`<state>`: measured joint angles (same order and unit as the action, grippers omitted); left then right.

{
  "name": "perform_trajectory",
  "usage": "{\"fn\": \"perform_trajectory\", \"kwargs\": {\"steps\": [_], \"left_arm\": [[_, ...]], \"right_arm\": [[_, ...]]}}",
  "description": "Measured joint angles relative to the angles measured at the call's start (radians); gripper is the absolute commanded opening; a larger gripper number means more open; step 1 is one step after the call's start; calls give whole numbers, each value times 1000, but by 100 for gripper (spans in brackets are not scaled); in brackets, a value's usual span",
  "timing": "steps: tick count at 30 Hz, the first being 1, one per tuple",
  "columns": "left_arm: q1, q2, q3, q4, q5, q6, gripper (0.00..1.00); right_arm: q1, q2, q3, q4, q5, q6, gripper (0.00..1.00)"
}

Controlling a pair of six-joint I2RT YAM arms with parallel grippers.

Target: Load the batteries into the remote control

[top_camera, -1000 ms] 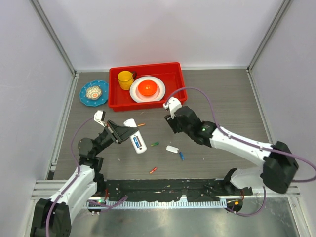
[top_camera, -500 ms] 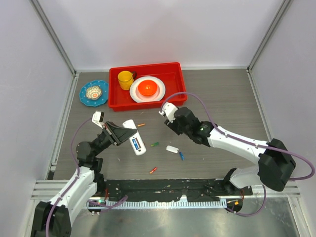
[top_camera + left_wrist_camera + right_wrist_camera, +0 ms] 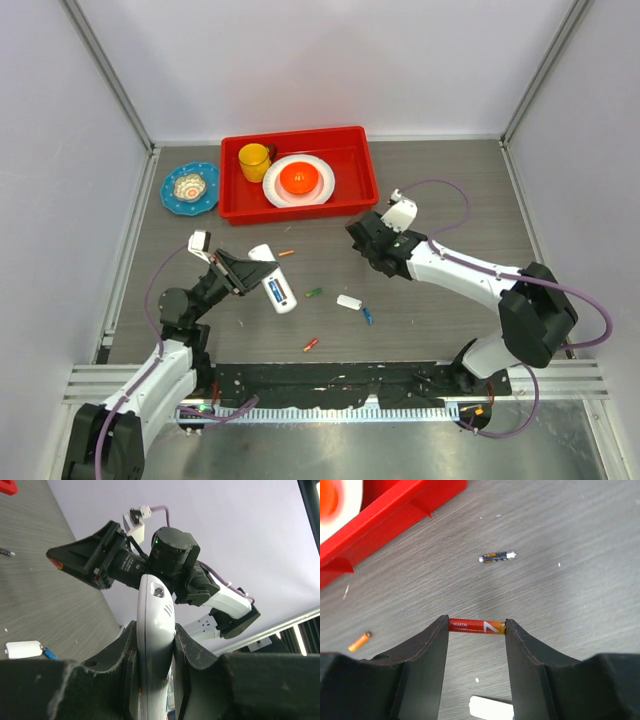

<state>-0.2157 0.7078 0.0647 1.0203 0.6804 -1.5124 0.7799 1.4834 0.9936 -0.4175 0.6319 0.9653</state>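
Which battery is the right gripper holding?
The red battery marked HUATAI, pinched end to end in the right gripper; the orange battery and the dark battery lie loose.

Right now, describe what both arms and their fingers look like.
The left arm and right arm have white links with black joints, each trailing a purple cable. The fingers are matte black wedges with curved inner faces.

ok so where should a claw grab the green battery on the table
Likely at its middle, from straight above. The green battery lies flat on the table, so a claw can close across its slim width. The white cover lies nearby, not touching it.
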Motion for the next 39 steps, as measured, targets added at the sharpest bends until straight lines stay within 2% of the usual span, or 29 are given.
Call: {"fn": "perform_trajectory", "kwargs": {"steps": [4, 9, 19, 22, 26, 35, 36, 39], "left_arm": [[0, -24, -19, -16, -42, 9, 0], [0, -39, -20, -24, -84, 29, 0], [-10, -38, -20, -77, -97, 56, 0], [-15, -38, -20, -90, -101, 59, 0], [-23, -37, -20, -99, -105, 63, 0], [-33, -34, -20, -114, -110, 79, 0], [-34, -34, -20, -117, -110, 80, 1], [-34, -27, -20, -125, -111, 81, 0]], "right_arm": [[-13, 19, 5, -72, 21, 226, 1], [-37, 137, 50, -176, 25, 453, 1], [-42, 200, 49, -197, -36, 517, 3], [-42, 236, 49, -198, -50, 520, 9], [-42, 272, 52, -203, -61, 519, 28], [-42, 268, 52, -200, -76, 485, 57], [-42, 266, 52, -202, -82, 478, 65], [-42, 256, 52, -213, -102, 458, 68]]}}
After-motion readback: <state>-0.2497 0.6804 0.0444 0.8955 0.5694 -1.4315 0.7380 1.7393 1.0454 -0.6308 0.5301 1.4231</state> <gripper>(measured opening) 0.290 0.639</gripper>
